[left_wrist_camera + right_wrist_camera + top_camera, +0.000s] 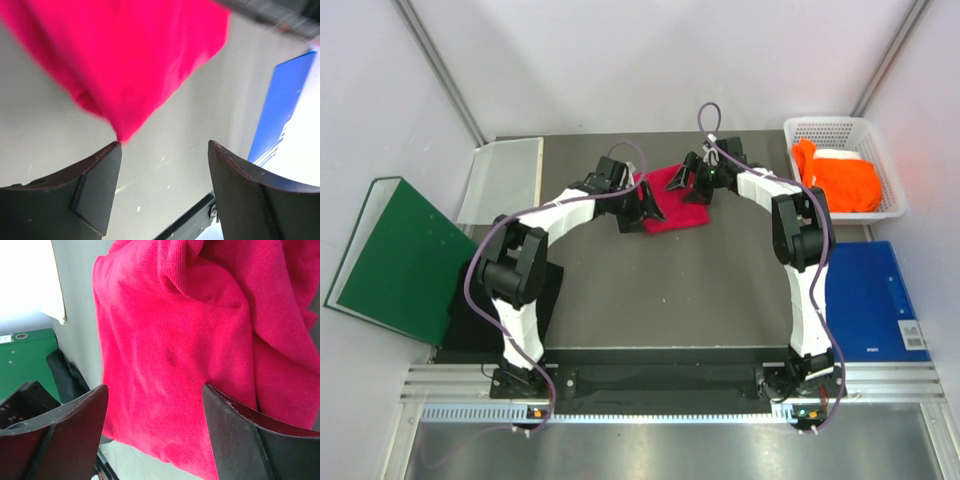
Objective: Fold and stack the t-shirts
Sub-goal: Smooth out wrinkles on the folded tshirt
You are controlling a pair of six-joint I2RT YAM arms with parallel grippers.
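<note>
The crimson-pink t-shirt [677,203] lies as a folded bundle at the far middle of the table. My left gripper [646,208] is at its left edge. In the left wrist view the left gripper [165,145] is open and empty, and a corner of the pink shirt [125,55] hangs just by the left fingertip [107,160]. My right gripper [698,185] is over the bundle's far right part. In the right wrist view the right gripper [155,390] is open with the pink cloth [175,350] spread below it. The orange t-shirt [845,180] lies in a white basket [830,124]. The black t-shirt [470,325] lies at the table's left edge.
A dark green binder [390,260] lies at the left, beside a clear sheet [505,175] at the back left. A blue board [870,300] lies at the right and also shows in the left wrist view [280,110]. The binder [25,355] and black cloth [65,375] show in the right wrist view.
</note>
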